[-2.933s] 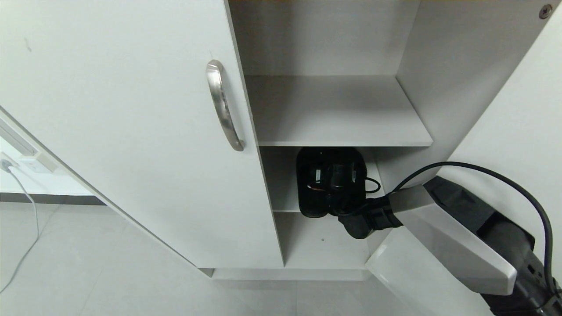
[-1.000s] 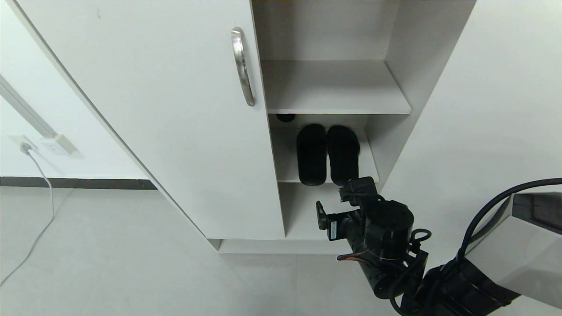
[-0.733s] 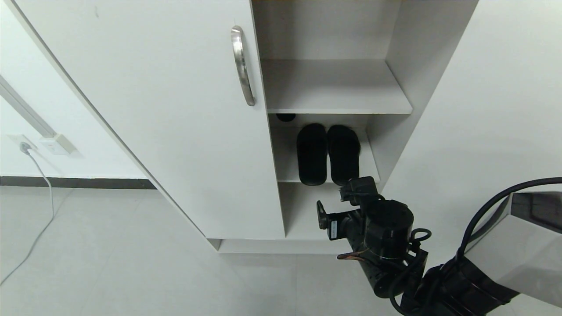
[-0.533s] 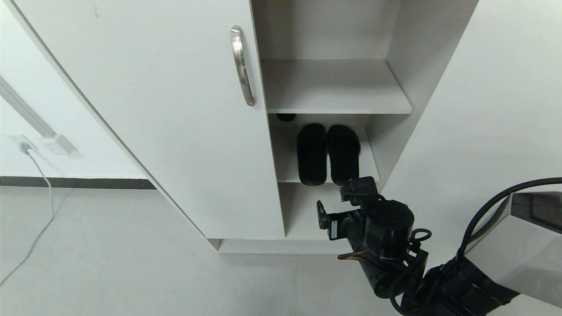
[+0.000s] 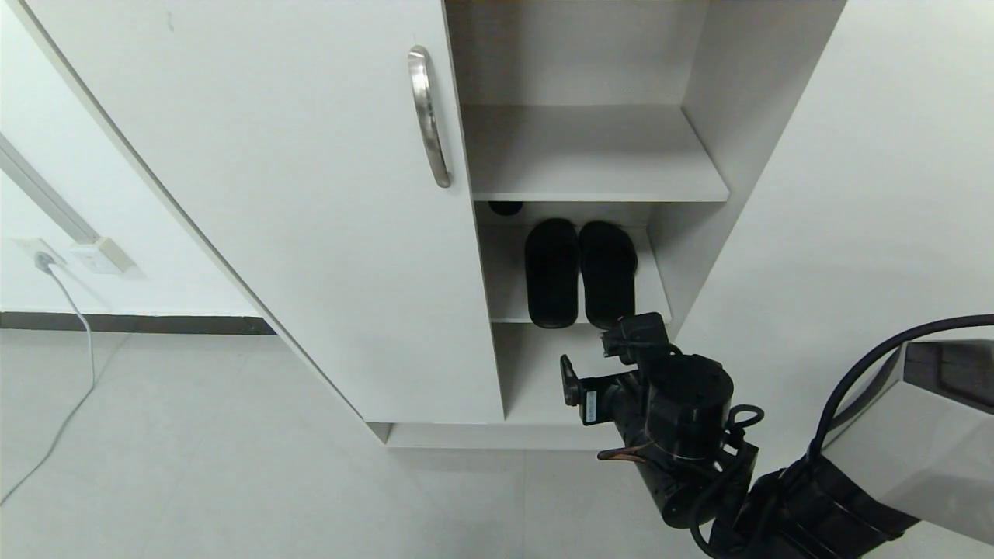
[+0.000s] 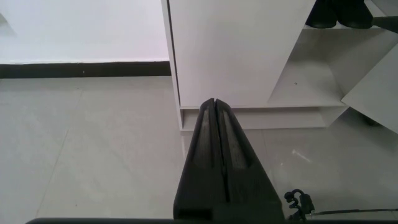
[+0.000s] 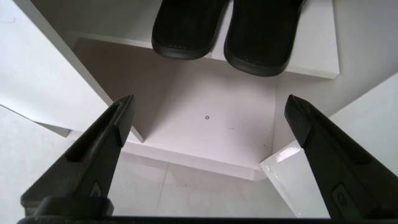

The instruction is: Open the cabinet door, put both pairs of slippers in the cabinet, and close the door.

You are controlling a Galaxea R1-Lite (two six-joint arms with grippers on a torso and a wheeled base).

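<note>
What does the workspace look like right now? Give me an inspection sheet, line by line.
Surface: cabinet with an upper shelf, a middle shelf and a bottom shelf.
Job's things: one pair of black slippers side by side on the middle shelf; right cabinet door open; left door covering its half.
Clutter: small dark thing at the back of the middle shelf, cannot tell what.
Hands: right hand open, holding nothing, before the bottom shelf; left hand shut, over the floor.
Cables: grey cable running from a wall socket down to the floor.
Surroundings: white wall, dark baseboard.
</note>
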